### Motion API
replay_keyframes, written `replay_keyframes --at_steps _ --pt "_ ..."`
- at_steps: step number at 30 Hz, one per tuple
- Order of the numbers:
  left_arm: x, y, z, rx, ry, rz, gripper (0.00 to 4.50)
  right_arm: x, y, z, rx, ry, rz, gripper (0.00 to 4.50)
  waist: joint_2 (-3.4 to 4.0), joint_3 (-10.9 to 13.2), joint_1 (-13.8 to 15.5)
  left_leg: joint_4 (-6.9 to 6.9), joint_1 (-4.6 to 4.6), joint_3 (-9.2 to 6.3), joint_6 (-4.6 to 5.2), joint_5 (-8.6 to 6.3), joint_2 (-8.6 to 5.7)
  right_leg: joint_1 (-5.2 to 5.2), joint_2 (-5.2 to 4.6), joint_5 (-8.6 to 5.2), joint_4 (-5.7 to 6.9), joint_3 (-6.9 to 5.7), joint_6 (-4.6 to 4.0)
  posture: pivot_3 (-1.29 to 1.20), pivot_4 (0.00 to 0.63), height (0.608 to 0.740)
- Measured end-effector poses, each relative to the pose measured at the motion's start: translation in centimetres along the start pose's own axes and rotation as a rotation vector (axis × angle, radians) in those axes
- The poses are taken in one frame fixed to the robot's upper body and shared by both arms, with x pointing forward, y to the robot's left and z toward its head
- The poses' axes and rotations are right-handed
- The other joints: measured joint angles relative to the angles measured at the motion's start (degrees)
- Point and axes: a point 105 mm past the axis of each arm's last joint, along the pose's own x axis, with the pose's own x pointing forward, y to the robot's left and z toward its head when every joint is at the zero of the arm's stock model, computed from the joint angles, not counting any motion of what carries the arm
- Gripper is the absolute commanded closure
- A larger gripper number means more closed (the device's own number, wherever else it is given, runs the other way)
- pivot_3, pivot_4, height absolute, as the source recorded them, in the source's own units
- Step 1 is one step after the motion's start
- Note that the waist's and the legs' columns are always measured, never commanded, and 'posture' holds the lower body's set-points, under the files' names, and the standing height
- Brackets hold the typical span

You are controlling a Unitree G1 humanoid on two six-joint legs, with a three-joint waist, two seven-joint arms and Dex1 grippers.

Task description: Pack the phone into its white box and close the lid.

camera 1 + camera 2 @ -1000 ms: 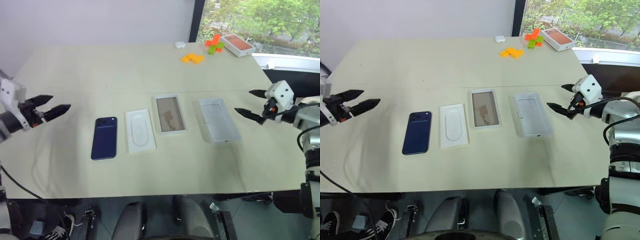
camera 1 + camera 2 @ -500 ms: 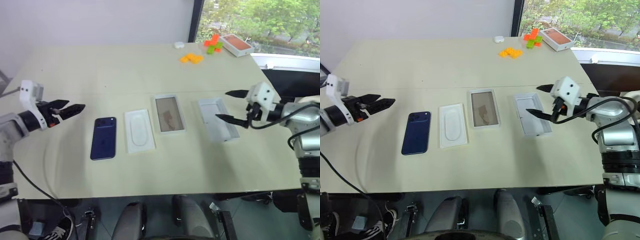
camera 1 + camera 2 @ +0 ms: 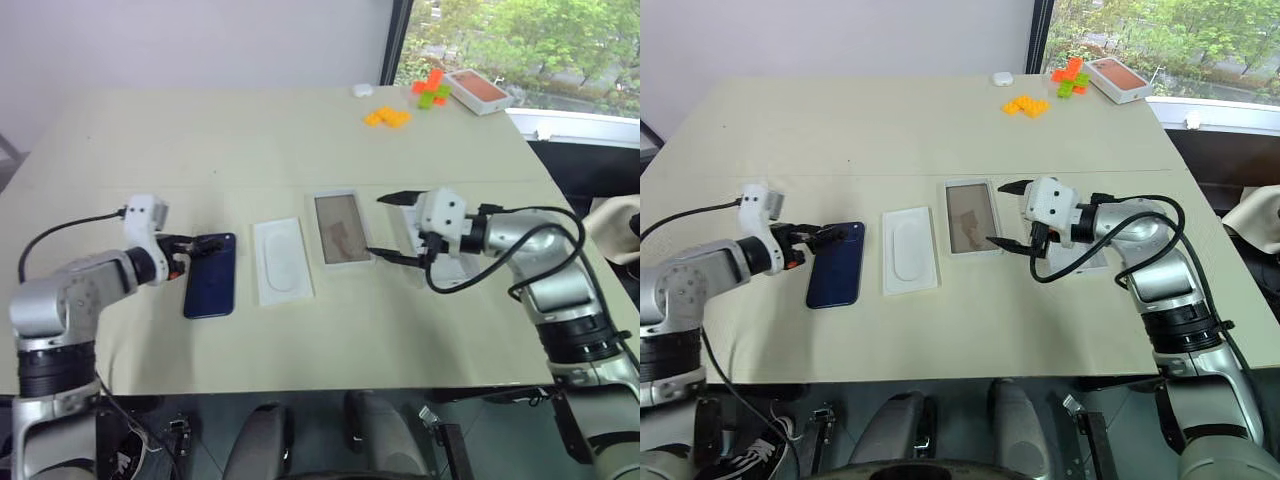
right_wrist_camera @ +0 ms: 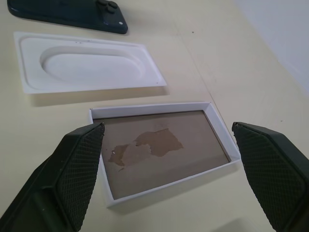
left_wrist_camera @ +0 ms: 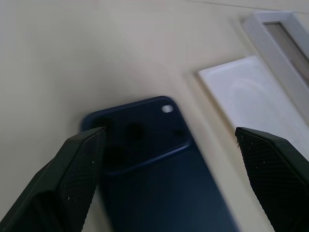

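The white box (image 3: pixel 341 228) holds nothing but torn brownish lining; the phone (image 3: pixel 210 276) lies at its 9 o'clock beyond a white insert (image 3: pixel 282 260). Both grippers, left (image 3: pixel 205 244) and right (image 3: pixel 388 226), hover with jaws wide over the beige tabletop (image 3: pixel 250 140) beside a window.

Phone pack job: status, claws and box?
Left claw open, over the phone's camera end. Right claw open, beside the white box, empty. Lid off, under right arm. White insert between phone and box.

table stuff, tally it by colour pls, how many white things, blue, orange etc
white: 5, insert, white box, lid, small round thing, orange-topped box
dark blue: 1, phone
orange and green blocks: 2 clusters, and
total: 8
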Motion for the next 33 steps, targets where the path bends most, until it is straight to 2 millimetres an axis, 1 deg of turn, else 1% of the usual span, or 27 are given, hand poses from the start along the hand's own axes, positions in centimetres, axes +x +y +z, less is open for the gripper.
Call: replay_keyframes --at_steps 1,4,8,10,14,20,23,25,26,30,33 --pt "0.6 -0.7 -0.2 -0.022 0.007 0.002 0.00 0.1 0.0 0.1 0.003 -0.006 -0.003 0.06 0.00 0.00 0.08 0.00 0.02 -0.02 -0.04 0.02 -0.02 0.01 -0.01 0.00 0.01 -0.01 0.00 0.00 0.150 0.740" --pt "2.1 -2.1 -1.1 -0.081 0.020 0.044 0.00 0.4 0.0 0.1 0.013 -0.019 -0.014 0.06 -0.01 -0.01 0.00 0.00 0.08 -0.04 -0.12 0.07 -0.03 0.07 0.01 0.03 0.05 -0.01 -0.03 0.00 0.150 0.740" --pt "3.0 -3.8 -1.1 -0.110 0.011 0.070 0.00 0.4 -0.1 0.1 0.014 -0.019 -0.021 0.06 -0.02 -0.02 -0.03 0.00 0.14 -0.08 -0.19 0.11 0.00 0.11 0.09 0.03 0.05 -0.02 -0.04 0.00 0.150 0.740" --pt "3.5 -4.5 -1.5 -0.134 0.023 0.065 0.00 0.4 -0.1 0.1 0.014 -0.019 -0.021 0.06 -0.02 -0.02 -0.16 0.00 0.13 -0.07 -0.19 0.11 0.01 0.10 0.10 0.03 0.05 -0.02 -0.04 0.00 0.150 0.740" --pt "3.9 -5.2 -2.0 -0.206 0.048 0.067 0.00 0.4 -0.2 0.1 0.014 -0.018 -0.028 0.06 -0.02 -0.01 -0.12 0.00 0.12 -0.08 -0.21 0.12 0.02 0.11 0.13 0.03 0.05 -0.02 -0.04 0.00 0.150 0.740" --pt "3.7 -6.1 -2.3 -0.236 0.085 0.064 0.00 0.4 -0.3 -0.4 0.025 -0.009 -0.034 0.06 -0.02 -0.02 -0.11 0.00 0.12 -0.08 -0.21 0.12 0.00 0.11 0.13 0.03 0.03 -0.02 -0.04 0.00 0.150 0.740" --pt "3.8 -6.8 -2.5 -0.261 0.105 0.035 0.82 0.4 -0.3 -0.3 0.023 -0.011 -0.036 0.00 -0.02 -0.02 -0.10 0.00 0.12 -0.08 -0.21 0.13 0.00 0.12 0.14 0.03 0.02 -0.01 -0.04 0.00 0.150 0.740" --pt "3.9 -7.1 -2.8 -0.269 0.119 0.024 1.85 0.4 -0.4 -0.3 0.020 -0.012 -0.041 0.00 -0.02 -0.01 -0.11 0.00 0.11 -0.08 -0.22 0.13 0.00 0.12 0.14 0.03 0.01 -0.01 -0.04 0.00 0.150 0.740" --pt "3.9 -7.1 -2.9 -0.270 0.119 0.024 2.30 0.4 -0.4 -0.3 0.019 -0.012 -0.043 0.00 -0.02 -0.01 -0.12 0.00 0.11 -0.09 -0.23 0.13 0.00 0.12 0.14 0.03 0.02 -0.01 -0.04 0.00 0.150 0.740" --pt "3.8 -6.8 -3.0 -0.282 0.119 0.040 4.40 0.4 -0.5 -0.2 0.017 -0.012 -0.045 0.00 -0.02 -0.01 -0.14 0.00 0.12 -0.09 -0.24 0.14 0.01 0.11 0.16 0.03 0.02 -0.01 -0.05 0.00 0.150 0.740" --pt "3.6 -6.4 -2.9 -0.302 0.107 0.044 4.46 0.4 -0.5 -0.2 0.017 -0.012 -0.047 0.00 -0.02 -0.02 -0.14 0.00 0.12 -0.09 -0.24 0.14 0.01 0.12 0.16 0.02 0.01 -0.01 -0.05 0.00 0.150 0.740"
